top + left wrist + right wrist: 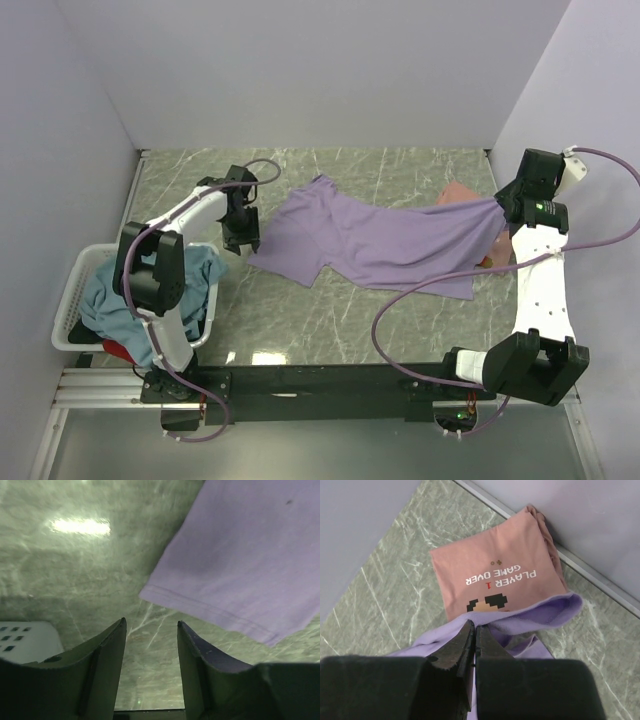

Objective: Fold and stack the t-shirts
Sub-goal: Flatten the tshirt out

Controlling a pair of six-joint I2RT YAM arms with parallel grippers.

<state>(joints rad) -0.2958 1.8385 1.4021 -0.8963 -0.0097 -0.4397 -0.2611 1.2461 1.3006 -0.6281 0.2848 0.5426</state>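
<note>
The lavender-purple t-shirt [380, 238] lies spread across the middle of the table. My right gripper [500, 208] is shut on its right edge and holds that edge raised; the pinch shows in the right wrist view [475, 627]. The folded salmon-pink t-shirt [495, 575] with white print lies under it by the right wall [458, 193]. My left gripper [243, 238] is open and empty just left of the purple shirt's left edge [240, 565], with bare table between its fingers [150, 630]. The teal-blue t-shirt [110, 290] and a bit of the red t-shirt [118, 349] sit in the basket.
The white slatted basket [72, 300] stands at the left near edge, and its corner shows in the left wrist view [25, 640]. Walls close off the back, left and right of the green marbled table [300, 310].
</note>
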